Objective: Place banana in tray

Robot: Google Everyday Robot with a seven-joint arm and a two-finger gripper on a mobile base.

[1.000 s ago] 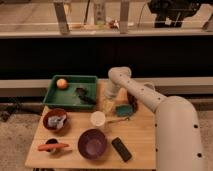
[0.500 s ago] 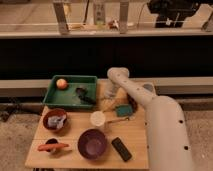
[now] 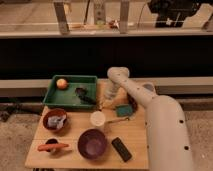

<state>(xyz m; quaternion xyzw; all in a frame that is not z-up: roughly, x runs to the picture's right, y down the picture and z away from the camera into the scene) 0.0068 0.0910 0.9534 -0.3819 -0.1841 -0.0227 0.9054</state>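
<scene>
The dark green tray (image 3: 69, 98) sits at the back left of the wooden table. It holds an orange ball (image 3: 61, 83) and a dark object (image 3: 83, 93). My gripper (image 3: 108, 98) hangs down from the white arm just outside the tray's right rim, low over the table. A small pale cream piece that seems to be the banana (image 3: 106, 104) shows right under the gripper, beside the tray's front right corner. The gripper mostly hides it.
A green sponge (image 3: 124, 110) lies right of the gripper and a white cup (image 3: 98, 118) stands in front of it. There are also a purple bowl (image 3: 93, 144), a brown bowl (image 3: 55, 120), an orange carrot (image 3: 53, 147) and a black remote (image 3: 121, 149).
The arm's upper part has shifted slightly to the left. The gripper stays at about the same spot by the tray's right rim.
</scene>
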